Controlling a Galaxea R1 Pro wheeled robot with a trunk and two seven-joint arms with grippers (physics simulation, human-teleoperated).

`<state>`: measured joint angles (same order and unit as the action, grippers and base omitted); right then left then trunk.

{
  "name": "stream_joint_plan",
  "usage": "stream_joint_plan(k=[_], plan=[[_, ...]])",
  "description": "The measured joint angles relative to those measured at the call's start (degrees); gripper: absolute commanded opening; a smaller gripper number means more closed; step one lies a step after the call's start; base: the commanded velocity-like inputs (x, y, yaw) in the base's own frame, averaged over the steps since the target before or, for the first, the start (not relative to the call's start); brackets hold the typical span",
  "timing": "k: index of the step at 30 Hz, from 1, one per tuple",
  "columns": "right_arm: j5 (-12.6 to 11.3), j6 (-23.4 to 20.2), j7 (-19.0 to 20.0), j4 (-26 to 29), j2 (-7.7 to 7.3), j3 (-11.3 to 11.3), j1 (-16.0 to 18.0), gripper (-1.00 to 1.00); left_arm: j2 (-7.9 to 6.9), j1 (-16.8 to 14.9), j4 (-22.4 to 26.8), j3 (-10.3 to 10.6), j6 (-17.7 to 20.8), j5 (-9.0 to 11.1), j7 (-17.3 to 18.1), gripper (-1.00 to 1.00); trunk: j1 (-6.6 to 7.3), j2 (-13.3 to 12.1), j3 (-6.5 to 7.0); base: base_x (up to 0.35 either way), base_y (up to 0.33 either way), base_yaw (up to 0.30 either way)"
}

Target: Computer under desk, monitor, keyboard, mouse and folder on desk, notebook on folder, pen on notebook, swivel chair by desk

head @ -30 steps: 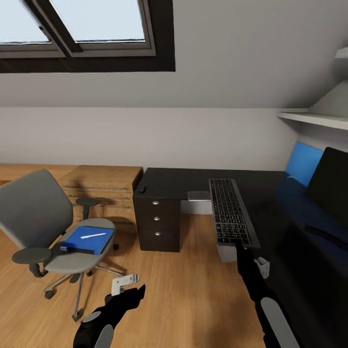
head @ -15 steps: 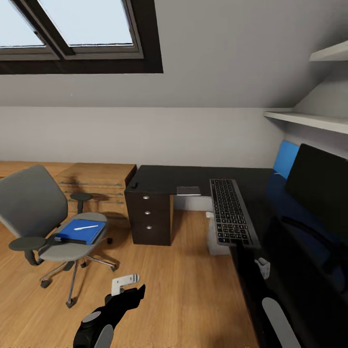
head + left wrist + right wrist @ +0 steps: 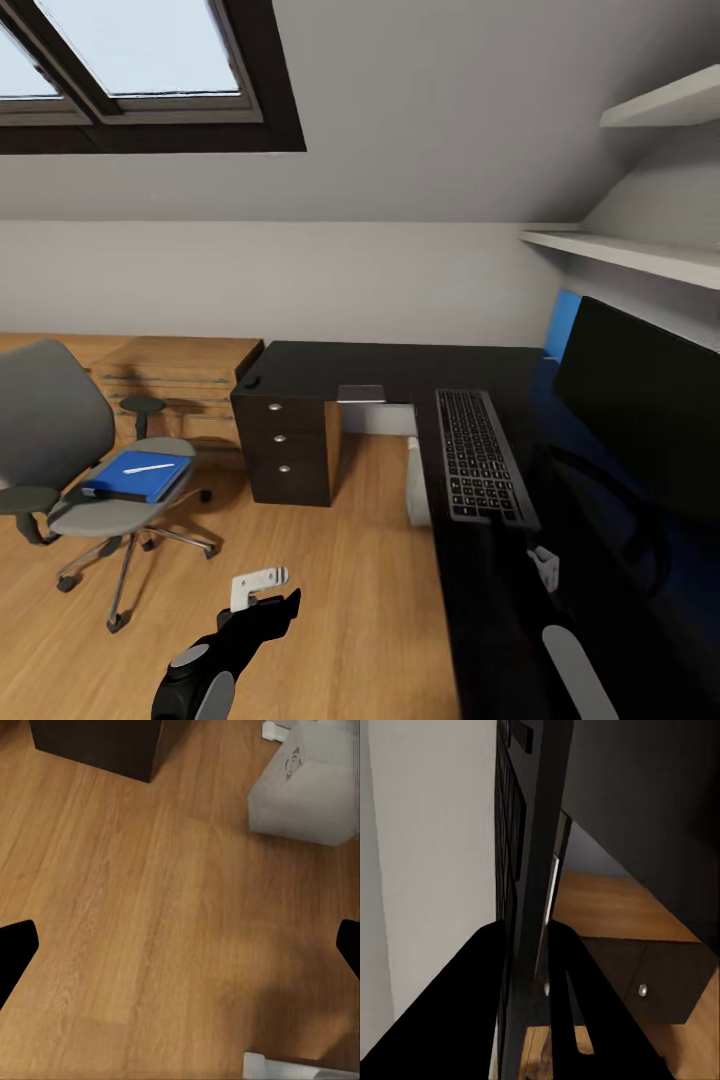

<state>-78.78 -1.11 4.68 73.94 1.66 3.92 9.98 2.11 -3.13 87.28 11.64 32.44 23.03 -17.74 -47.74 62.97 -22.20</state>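
Right arm is stretched forward and low along the near edge of the desk [image 3: 380, 365], forearm pointing toward the back wall, and the right gripper [image 3: 526, 945] has its two black fingers pinched on the near end of the keyboard [image 3: 480, 455], one finger on each face of the slab, as the wrist cam shows. In the head view the keyboard sits lengthwise over the glossy black desktop just beside the monitor [image 3: 645, 400]; can't tell if it's resting flat or held slightly above the surface. Left arm hangs low over the wood floor [image 3: 340, 600], bent in toward the middle, and the left gripper [image 3: 262, 585] has nothing in it, fingers spread wide with bare planks between them in its wrist cam. That same cam catches the computer [image 3: 311, 787], a pale grey box standing on the floor near the black drawer unit [image 3: 290, 450]. Well off to the left, the swivel chair [image 3: 70, 450] stands apart from the desk with the blue folder [image 3: 135, 478] on its seat and the white pen [image 3: 148, 467] lying on top.
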Motion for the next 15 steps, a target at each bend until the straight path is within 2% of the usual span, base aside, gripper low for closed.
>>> stream_joint_plan(k=[8, 15], plan=[[-0.1, 0.0, 0.0, -4.1, -0.8, 0.0, 0.2, -1.0, 0.0, 0.3, 0.0, 0.0, 0.0, 0.0, 0.0, 1.0, 0.0, 0.0, 0.0, -0.006, -0.342, 0.0], [-0.1, 0.0, 0.0, -5.1, -0.78, 0.0, 0.3, -1.0, 0.0, 0.3, 0.0, 0.0, 0.0, 0.0, 0.0, 1.0, -0.02, 0.0, 0.0, -0.166, -0.266, 0.0]])
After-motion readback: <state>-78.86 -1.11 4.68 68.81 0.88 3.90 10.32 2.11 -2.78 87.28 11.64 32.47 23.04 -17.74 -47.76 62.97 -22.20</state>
